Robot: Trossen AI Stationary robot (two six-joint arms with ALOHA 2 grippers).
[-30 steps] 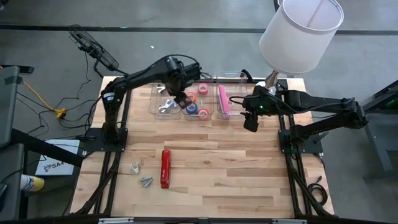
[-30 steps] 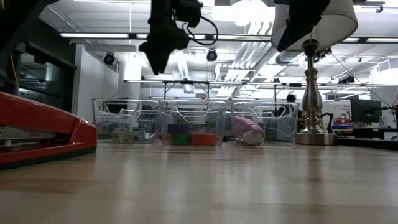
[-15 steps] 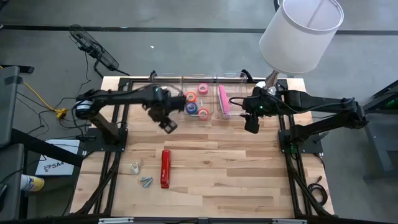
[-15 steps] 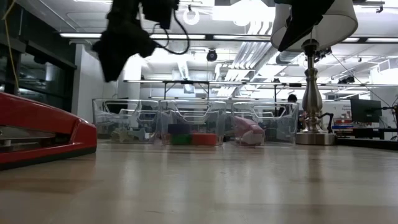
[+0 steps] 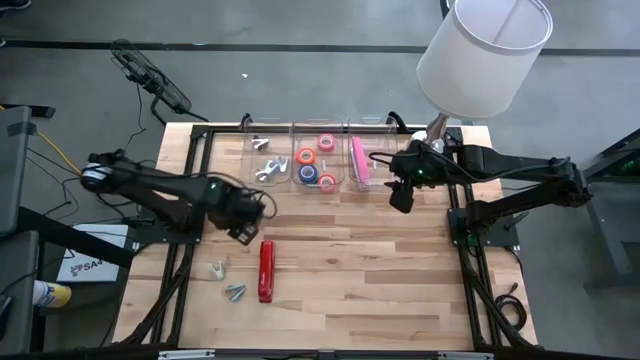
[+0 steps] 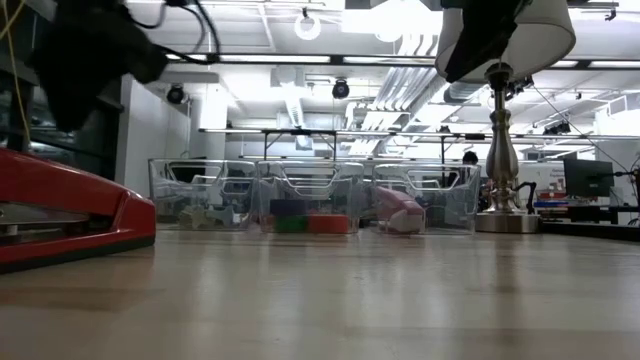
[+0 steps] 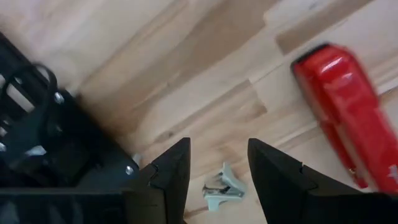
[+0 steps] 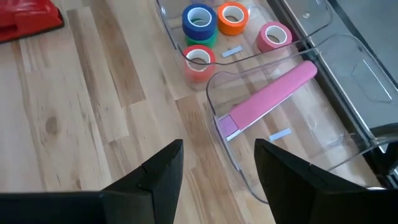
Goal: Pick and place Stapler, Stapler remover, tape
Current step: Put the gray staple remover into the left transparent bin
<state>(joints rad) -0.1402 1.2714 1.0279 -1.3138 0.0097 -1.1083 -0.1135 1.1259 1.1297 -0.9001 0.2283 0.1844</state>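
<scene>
Two staple removers (image 5: 226,281) and the red stapler (image 5: 265,270) lie loose on the table; tape rolls (image 5: 316,160) sit binned. Your left gripper (image 5: 243,231), fingers apart and empty, hovers near: descend off-centre and you nudge a remover away. Right gripper (image 5: 401,198) waits open.

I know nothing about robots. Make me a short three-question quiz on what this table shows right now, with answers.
1. True or false: the red stapler lies inside a clear bin.
2. Which bin holds the pink stapler? A) the one with the tape rolls B) its own, nearest the right gripper C) the one with the metal staple removers
3. Fill in: between the fingers of the left gripper, its wrist camera sees a loose staple ______ on the table.

Key: 1 false, it lies on the bare wood; 2 B; 3 remover.
</scene>
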